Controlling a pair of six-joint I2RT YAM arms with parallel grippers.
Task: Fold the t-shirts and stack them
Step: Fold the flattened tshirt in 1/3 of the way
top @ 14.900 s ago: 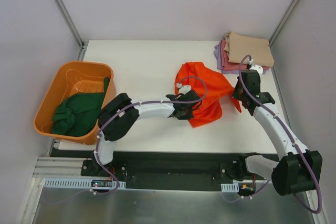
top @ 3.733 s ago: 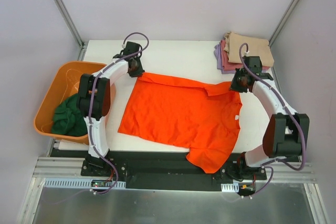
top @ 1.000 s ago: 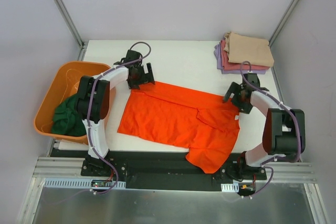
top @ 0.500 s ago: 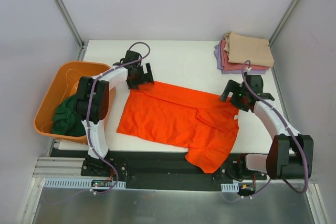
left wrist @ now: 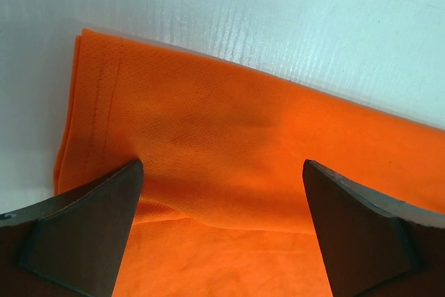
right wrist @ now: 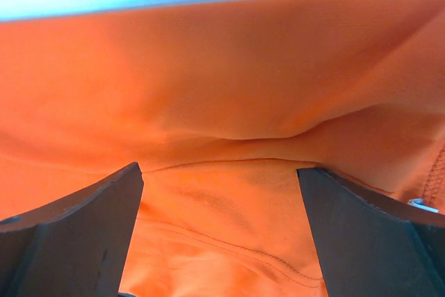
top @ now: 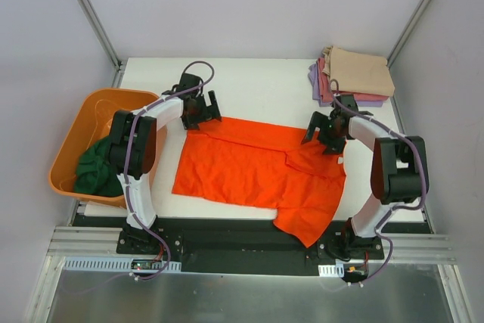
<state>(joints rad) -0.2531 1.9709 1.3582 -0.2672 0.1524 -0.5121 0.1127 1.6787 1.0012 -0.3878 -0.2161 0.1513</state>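
Note:
The bright orange t-shirt (top: pixel 249 168) lies spread on the white table (top: pixel 265 85), its right part folded over in a rumpled flap and one sleeve hanging past the near edge. My left gripper (top: pixel 203 110) stands open over the shirt's far left corner; in the left wrist view the orange cloth (left wrist: pixel 229 137) fills the gap between the spread fingers (left wrist: pixel 76 241) of that gripper (left wrist: pixel 221 172). My right gripper (top: pixel 321 131) is open low over the far right fold, with orange cloth (right wrist: pixel 222 102) under it (right wrist: pixel 219 172). Neither holds anything. A dark green t-shirt (top: pixel 94 168) lies crumpled in the tub.
The rigid orange tub (top: pixel 83 119) stands at the table's left edge. A folded stack (top: pixel 352 75) sits at the far right corner, tan on top, pink-red and lavender below. Grey walls close in the table on three sides.
My right gripper has slid left and a little farther back along the shirt's far right edge, its arm swinging round. The left gripper has moved left and farther back. Both have opened.

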